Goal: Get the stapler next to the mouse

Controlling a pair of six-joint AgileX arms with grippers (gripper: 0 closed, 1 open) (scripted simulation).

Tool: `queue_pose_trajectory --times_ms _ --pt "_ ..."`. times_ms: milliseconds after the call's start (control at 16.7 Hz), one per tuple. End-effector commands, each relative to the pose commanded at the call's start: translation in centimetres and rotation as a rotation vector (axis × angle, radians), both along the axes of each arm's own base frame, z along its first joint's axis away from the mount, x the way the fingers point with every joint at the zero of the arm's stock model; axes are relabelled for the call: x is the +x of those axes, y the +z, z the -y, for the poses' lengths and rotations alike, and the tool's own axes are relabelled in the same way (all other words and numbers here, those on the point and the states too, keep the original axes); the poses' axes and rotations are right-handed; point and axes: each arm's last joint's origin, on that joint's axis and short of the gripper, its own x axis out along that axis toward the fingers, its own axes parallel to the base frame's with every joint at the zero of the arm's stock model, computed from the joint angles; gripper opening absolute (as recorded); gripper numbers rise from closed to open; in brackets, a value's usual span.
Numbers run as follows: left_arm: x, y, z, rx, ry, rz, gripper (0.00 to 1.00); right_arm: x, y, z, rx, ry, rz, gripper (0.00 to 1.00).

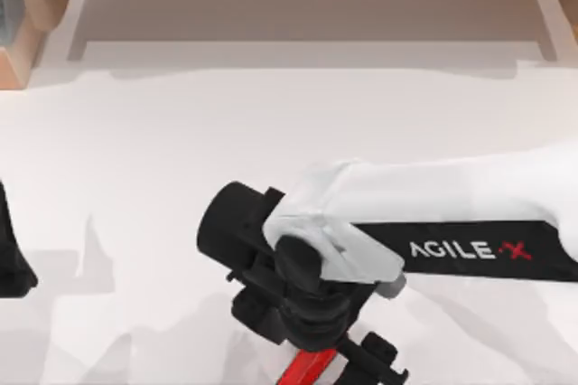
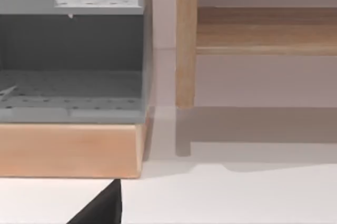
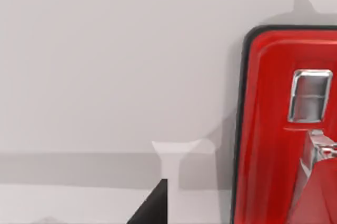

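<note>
Right gripper sat low at the table's near edge, directly over the stapler; whether its jaws were apart or clamped, cannot tell. Stapler judged rigid, glossy, likely slippery: best gripped across its narrow sides near mid-length. Left arm parked at the left edge, near a grey shelf unit on a wooden base.
</note>
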Motion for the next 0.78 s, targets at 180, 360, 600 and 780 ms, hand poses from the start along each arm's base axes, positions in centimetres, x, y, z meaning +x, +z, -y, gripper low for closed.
queue_pose_trajectory --times_ms 180,360,600,780 --pt "0.00 0.00 0.00 0.000 0.000 0.000 1.00 0.00 0.00 0.00 0.000 0.000 0.000 0.32" --pt "0.00 0.00 0.00 0.000 0.000 0.000 1.00 0.00 0.00 0.00 0.000 0.000 0.000 0.10" --pt "0.00 0.00 0.00 0.000 0.000 0.000 1.00 0.00 0.00 0.00 0.000 0.000 0.000 0.00" --pt "0.00 0.00 0.00 0.000 0.000 0.000 1.00 0.00 0.00 0.00 0.000 0.000 0.000 0.00"
